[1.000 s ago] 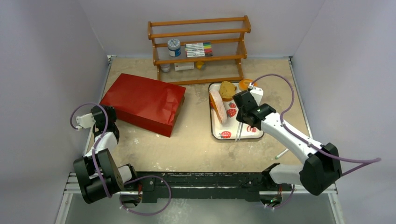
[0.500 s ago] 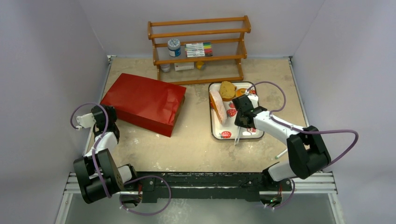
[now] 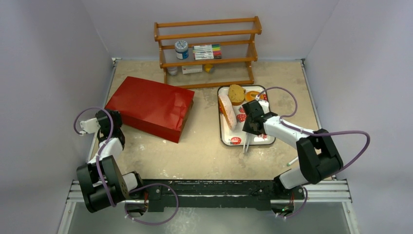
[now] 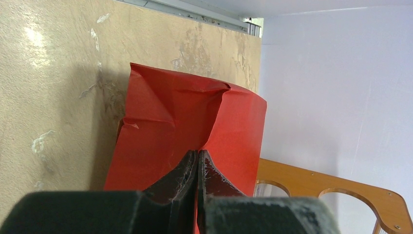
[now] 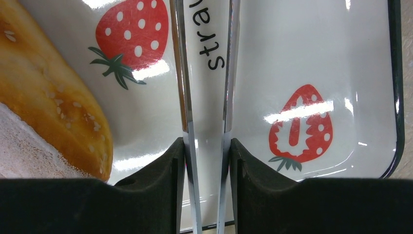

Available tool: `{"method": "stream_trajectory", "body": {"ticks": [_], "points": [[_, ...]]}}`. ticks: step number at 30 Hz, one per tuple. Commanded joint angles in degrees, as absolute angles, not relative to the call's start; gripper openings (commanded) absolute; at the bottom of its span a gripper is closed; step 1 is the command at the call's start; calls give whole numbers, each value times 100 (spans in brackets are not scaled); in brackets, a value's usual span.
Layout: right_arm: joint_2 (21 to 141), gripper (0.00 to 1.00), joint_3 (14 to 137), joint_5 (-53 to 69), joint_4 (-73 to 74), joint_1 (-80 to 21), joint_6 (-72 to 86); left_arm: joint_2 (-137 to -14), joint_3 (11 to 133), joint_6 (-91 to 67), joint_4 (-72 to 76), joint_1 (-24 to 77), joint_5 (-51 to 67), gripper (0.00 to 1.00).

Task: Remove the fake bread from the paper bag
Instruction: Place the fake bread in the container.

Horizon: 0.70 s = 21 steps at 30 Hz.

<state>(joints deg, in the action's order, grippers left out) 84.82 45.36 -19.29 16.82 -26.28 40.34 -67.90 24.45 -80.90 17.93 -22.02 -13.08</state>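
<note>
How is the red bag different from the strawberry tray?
The paper bag is red all over; the tray is white with strawberry pictures. The paper bag is bigger than the tray. The tray shows bread lying on it; the paper bag's inside is hidden. Both lie flat on the table.
</note>
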Motion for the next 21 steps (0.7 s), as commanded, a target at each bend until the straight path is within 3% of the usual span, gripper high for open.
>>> {"method": "stream_trajectory", "body": {"ticks": [1,6,21], "points": [[8299,37,4393,-1662,1645,-2626,4165,-6798,2608,-8046,2030,-2156,-1345,0],[8195,46,4292,-1527,1663,-2621,4240,-6811,2604,-8063,2039,-2140,-1349,0],[7096,43,3937,-1527,2053,-2639,4421,-6728,2613,-8089,2039,-2132,-1327,0]]}}
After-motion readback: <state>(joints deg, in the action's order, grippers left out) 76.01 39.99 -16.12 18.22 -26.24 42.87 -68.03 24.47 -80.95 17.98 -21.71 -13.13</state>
